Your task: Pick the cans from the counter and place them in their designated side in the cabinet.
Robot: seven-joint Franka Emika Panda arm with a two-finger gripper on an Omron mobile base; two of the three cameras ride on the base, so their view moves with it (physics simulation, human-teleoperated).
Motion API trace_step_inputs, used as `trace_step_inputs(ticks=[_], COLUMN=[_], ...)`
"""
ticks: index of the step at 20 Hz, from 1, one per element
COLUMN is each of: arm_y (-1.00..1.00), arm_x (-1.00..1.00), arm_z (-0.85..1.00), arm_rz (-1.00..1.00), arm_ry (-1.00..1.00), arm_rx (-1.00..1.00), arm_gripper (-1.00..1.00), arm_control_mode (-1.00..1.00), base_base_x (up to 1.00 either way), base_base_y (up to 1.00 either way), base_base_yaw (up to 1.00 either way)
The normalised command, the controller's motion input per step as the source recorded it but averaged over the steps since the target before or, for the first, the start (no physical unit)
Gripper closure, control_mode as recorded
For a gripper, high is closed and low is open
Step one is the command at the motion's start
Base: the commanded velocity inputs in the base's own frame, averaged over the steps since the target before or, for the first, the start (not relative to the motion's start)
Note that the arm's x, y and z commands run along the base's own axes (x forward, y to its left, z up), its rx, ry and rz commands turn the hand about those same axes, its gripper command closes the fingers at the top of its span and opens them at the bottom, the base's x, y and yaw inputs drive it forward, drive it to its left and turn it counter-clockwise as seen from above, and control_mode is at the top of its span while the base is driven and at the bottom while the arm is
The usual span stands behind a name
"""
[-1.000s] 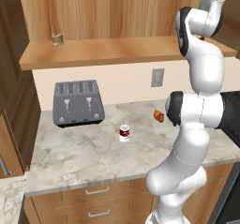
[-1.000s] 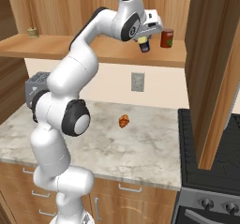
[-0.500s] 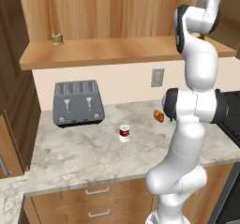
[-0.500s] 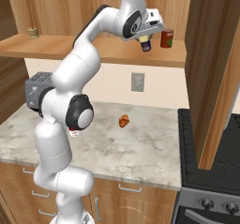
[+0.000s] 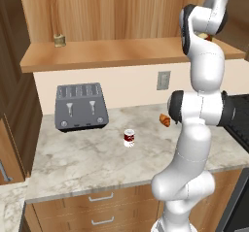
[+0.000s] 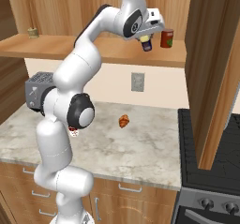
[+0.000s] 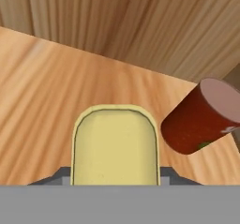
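Observation:
My gripper (image 6: 146, 39) is shut on the dark blue can (image 6: 146, 45), held just over the right part of the cabinet shelf (image 6: 108, 52). The hand view looks onto this can's yellow top (image 7: 115, 145), with the wooden shelf board (image 7: 42, 92) beneath and the back panel behind. A dark red can (image 6: 167, 38) stands close to its right, and it also shows in the hand view (image 7: 201, 117). The red-and-white can (image 5: 129, 138) stands upright on the marbled counter (image 5: 92, 163), to the right of and in front of the toaster.
A dark toaster (image 5: 81, 106) sits at the counter's back left and a croissant (image 5: 165, 120) near the wall outlet. An olive-tan can (image 5: 59, 40) stands at the shelf's left end. A black stove (image 6: 211, 171) and a tall wooden panel (image 6: 215, 68) bound the right side.
The gripper with the dark blue can has edged slightly right, toward the dark red can, and the arm's lower links have turned a little. Nothing on the counter moved.

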Motion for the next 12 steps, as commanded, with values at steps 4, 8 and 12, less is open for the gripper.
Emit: trace_step_inputs(ticks=[4,8,12], arm_y=[-0.02,-0.09,-0.09], arm_x=[0.10,0.07,0.09], arm_z=[-0.07,0.00,0.00], arm_rz=[0.00,0.00,0.01], arm_ry=[0.02,0.00,0.00], arm_rx=[0.00,0.00,0.00], arm_gripper=[-1.00,-1.00,-1.00], arm_control_mode=[-1.00,-1.00,-1.00], base_base_x=[0.00,0.00,0.00], base_base_y=[0.00,0.00,0.00], base_base_yaw=[0.00,0.00,0.00])
